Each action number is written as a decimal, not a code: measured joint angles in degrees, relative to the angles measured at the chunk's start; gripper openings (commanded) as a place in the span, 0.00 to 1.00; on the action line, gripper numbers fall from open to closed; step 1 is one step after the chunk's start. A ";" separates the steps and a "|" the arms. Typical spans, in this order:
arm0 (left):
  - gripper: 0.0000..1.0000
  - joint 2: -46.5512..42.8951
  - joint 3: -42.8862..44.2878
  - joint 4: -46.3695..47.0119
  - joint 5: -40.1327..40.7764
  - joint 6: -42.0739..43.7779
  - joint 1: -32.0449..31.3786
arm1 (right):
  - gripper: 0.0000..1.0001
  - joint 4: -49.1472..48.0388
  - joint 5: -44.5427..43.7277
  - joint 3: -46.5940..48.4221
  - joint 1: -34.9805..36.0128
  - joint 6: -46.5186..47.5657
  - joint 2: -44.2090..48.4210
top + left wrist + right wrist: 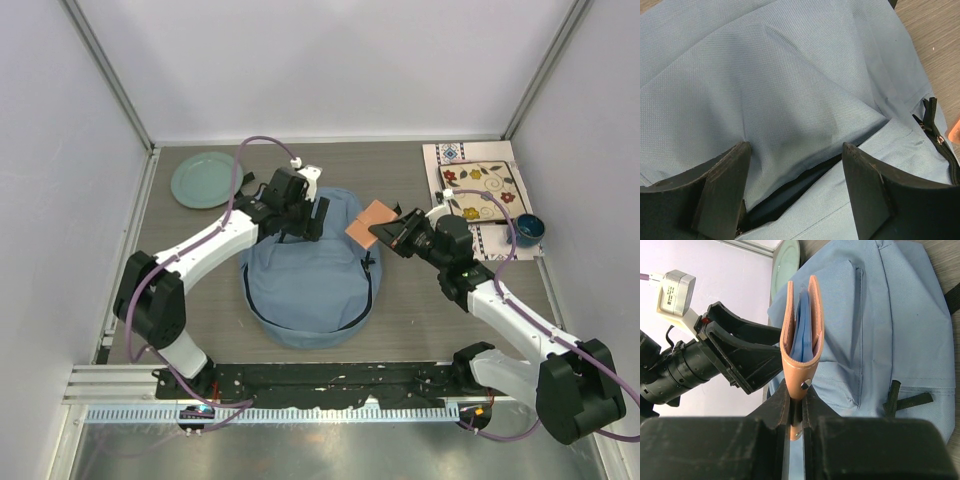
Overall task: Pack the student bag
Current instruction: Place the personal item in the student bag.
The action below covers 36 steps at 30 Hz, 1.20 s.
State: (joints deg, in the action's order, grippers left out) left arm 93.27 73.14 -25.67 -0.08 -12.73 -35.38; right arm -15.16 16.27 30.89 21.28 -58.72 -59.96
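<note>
Grey wood-grain table point(410, 320) inside plain white walls. At centre, the student bag point(310, 275), lying flat, rounded end toward the arm bases, dark zipper point(372, 285) tracing its right edge. At far left, a pale green plate point(203, 179). At far right, a floral-patterned mat point(480, 192) with a small dark blue bowl point(528, 228) at its near corner.

Over the bag's far end, the left gripper point(795, 150), jaws spread wide and gripping nothing, fingers on the blue fabric either side of a fold. Just below, a narrow dark slit of the bag's opening. To the right, above the bag's far-right corner, the right gripper point(799, 407), clamped tight on the snap end of a tan leather wallet point(801, 335) with a blue insert, held roughly flat and clear of the bag.

Judged early in the packing: nothing visibly inside, mouth barely parted, wallet not yet in. Left to do, by this reading: widening the mouth, sliding the wallet through, closing the zipper. Unclear whether plate, mat or bowl belong in the load.
</note>
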 measured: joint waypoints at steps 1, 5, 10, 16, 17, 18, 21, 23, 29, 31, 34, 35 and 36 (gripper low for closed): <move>0.69 0.04 0.15 -0.11 0.00 -0.02 0.02 | 0.02 0.02 0.00 0.00 0.00 0.00 0.00; 0.51 0.74 0.57 -0.83 0.11 0.42 0.11 | 0.02 0.04 0.04 0.00 0.00 0.09 0.00; 0.24 1.42 0.59 -1.03 0.48 1.16 0.59 | 0.02 0.04 0.04 0.00 0.00 0.09 0.00; 0.00 1.49 0.72 -1.42 0.92 1.20 0.66 | 0.02 0.04 0.09 0.00 0.00 0.09 0.00; 0.00 1.49 0.98 -1.75 0.90 1.18 0.66 | 0.01 0.04 0.15 0.00 0.04 0.09 -0.02; 0.00 1.49 1.36 -2.14 0.87 1.11 0.66 | 0.01 0.02 0.20 0.00 0.15 0.09 -0.04; 0.00 1.55 3.67 -4.35 0.55 0.48 0.68 | 0.02 -0.24 0.37 0.00 1.05 0.04 -0.42; 0.00 1.57 5.55 -5.86 -0.17 -0.66 0.72 | 0.01 -0.70 0.42 0.02 1.97 -0.15 -1.14; 0.00 1.57 8.37 -7.61 -4.15 -5.51 1.81 | 0.01 -5.49 1.07 0.02 5.25 -3.02 -5.38; 0.00 1.57 8.37 -7.67 -4.85 -7.43 2.27 | 0.01 -7.52 1.25 0.02 6.60 -4.22 -6.80; 0.00 1.57 8.37 -7.67 -5.70 -10.51 2.97 | 0.01 -11.06 1.62 0.02 9.42 -6.12 -9.20; 0.00 1.57 8.33 -7.63 -5.97 -11.45 3.19 | 0.01 -12.09 1.81 0.02 10.27 -6.67 -10.05; 0.00 1.55 8.24 -7.58 -6.10 -12.44 3.32 | 0.01 -13.09 1.92 0.02 10.93 -7.37 -10.86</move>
State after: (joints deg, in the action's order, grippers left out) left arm 94.83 81.38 -33.26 -6.17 -25.17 -32.05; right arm -28.25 18.20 30.92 32.21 -66.08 -70.83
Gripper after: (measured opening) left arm 0.009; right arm 0.124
